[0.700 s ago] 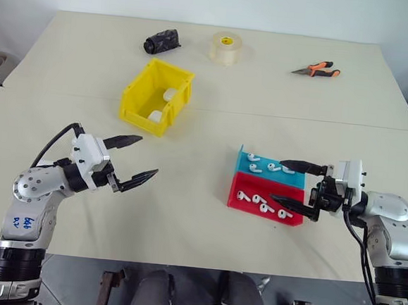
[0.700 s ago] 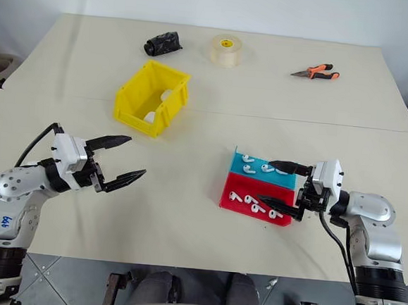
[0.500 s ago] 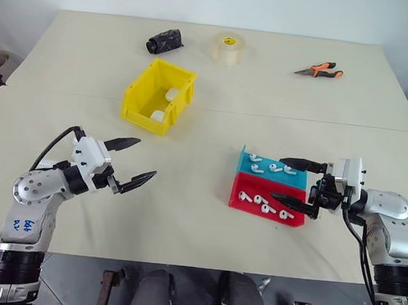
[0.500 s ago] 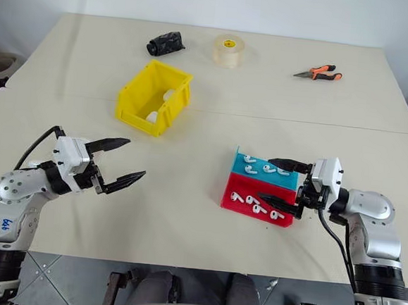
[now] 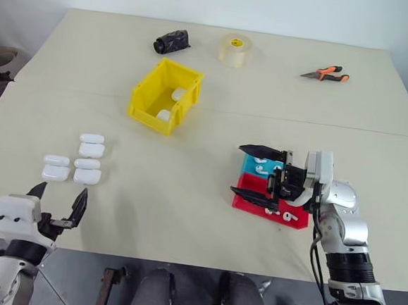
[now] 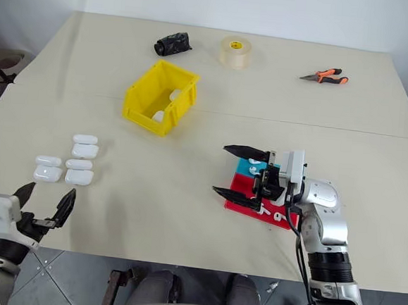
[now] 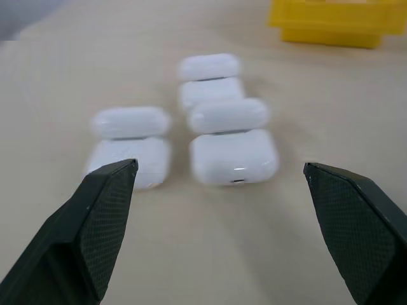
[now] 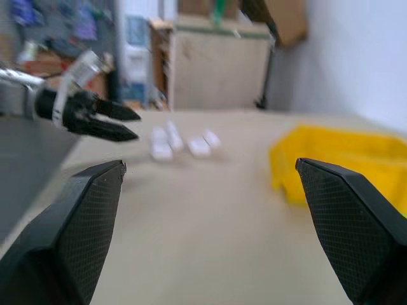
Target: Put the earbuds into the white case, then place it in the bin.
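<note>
Right, nearest to you first, then outward across the table.

Left gripper: your left gripper (image 5: 58, 205) sits at the near edge of the table (image 5: 185, 214) at about 8 o'clock, fingers spread wide and holding nothing; in the left wrist view the cases lie just ahead between its two fingers.

White cases: three open white cases (image 5: 75, 167) lie in a cluster at about 9 o'clock, just beyond your left gripper, each lid folded back beside its base; the nearest in the left wrist view is the white case (image 7: 234, 155).

Right gripper: your right gripper (image 5: 253, 172) is at about 4 o'clock, pointing leftward, fingers fully apart and empty, hovering over the left edge of the trays.

Earbuds: the earbuds (image 5: 278, 214) lie loose in the red tray (image 5: 246, 202), with more in the blue tray (image 5: 249, 162) touching it on the far side.

Bin: the bin (image 5: 164, 96) stands at about 11 o'clock, well apart from the cases, with two white things inside.

Far edge: black bundle (image 5: 172, 41) and tape roll (image 5: 235, 48) at 12 o'clock, orange-handled pliers (image 5: 326, 74) at 1 o'clock.
</note>
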Motion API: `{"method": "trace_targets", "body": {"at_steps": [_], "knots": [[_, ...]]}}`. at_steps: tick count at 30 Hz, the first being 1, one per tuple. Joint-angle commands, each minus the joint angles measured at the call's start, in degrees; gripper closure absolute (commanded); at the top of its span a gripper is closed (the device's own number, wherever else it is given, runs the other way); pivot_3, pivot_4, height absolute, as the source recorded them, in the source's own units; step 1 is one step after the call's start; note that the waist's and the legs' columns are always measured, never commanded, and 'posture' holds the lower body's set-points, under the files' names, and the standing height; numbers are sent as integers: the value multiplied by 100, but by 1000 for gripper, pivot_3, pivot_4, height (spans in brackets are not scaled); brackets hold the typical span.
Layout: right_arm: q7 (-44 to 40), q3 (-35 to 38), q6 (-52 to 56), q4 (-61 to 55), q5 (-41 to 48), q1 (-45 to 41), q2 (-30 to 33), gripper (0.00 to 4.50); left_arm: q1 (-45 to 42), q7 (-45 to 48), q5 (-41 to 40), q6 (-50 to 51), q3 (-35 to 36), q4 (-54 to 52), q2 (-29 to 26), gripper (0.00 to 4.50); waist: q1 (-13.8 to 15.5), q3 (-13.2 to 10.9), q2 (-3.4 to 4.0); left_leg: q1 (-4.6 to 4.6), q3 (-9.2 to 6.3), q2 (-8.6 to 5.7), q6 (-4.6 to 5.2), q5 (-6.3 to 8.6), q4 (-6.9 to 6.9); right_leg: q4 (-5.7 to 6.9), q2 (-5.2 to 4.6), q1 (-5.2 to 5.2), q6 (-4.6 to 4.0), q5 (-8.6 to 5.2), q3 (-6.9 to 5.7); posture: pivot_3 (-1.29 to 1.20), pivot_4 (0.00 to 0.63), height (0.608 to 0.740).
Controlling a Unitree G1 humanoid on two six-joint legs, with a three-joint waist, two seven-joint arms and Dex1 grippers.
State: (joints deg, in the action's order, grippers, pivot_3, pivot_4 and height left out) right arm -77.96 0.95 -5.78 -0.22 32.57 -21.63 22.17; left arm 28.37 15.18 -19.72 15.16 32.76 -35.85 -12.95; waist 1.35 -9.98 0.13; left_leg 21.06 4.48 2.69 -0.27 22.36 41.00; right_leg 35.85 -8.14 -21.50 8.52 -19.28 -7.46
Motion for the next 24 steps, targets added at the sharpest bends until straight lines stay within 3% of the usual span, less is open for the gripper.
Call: {"method": "trace_targets", "body": {"at_steps": [1,4,6,13,15,18,24], "knots": [[-173,13,-282,32,26,-124,-2,0,122,-341,-161,327,175,-389,91,56,-4,0,0,-1,1,0,0,0,0,0,0,0,0,0,0,0,150,740],[-276,-39,-115,242,-3,-215,158,0,-34,-641,-620,1078,387,-604,-35,56,-22,1,-2,-2,3,0,1,1,-2,1,1,-1,0,0,1,0,150,740],[-348,-11,-28,346,21,-241,268,0,-190,-705,-951,1652,618,-735,-402,56,-17,1,-2,-1,2,2,1,1,-2,2,2,-2,-1,0,-1,0,150,740],[-381,-34,53,450,-5,-247,370,0,-995,-675,-2132,4399,1388,-332,-2444,56,-49,1,-1,-6,-1,1,1,1,-5,3,4,-3,-3,-1,6,0,150,740],[-366,-50,58,430,-26,-223,355,0,-1367,-557,-2217,5217,1350,106,-3183,56,-47,1,0,-7,1,2,0,0,-7,6,9,-3,-5,-3,1,0,150,740],[-299,-61,61,384,-52,-185,324,0,-2099,-547,-2133,5987,1096,896,-3870,56,-72,-1,3,-11,13,3,-2,0,-13,4,12,-6,-6,-3,10,0,150,740],[-123,-73,84,182,-103,-81,313,0,-3128,-413,-1839,6664,461,1903,-4448,56,-154,-2,3,-22,25,2,-8,-1,-42,3,16,-14,-6,-3,16,0,150,740]]}}
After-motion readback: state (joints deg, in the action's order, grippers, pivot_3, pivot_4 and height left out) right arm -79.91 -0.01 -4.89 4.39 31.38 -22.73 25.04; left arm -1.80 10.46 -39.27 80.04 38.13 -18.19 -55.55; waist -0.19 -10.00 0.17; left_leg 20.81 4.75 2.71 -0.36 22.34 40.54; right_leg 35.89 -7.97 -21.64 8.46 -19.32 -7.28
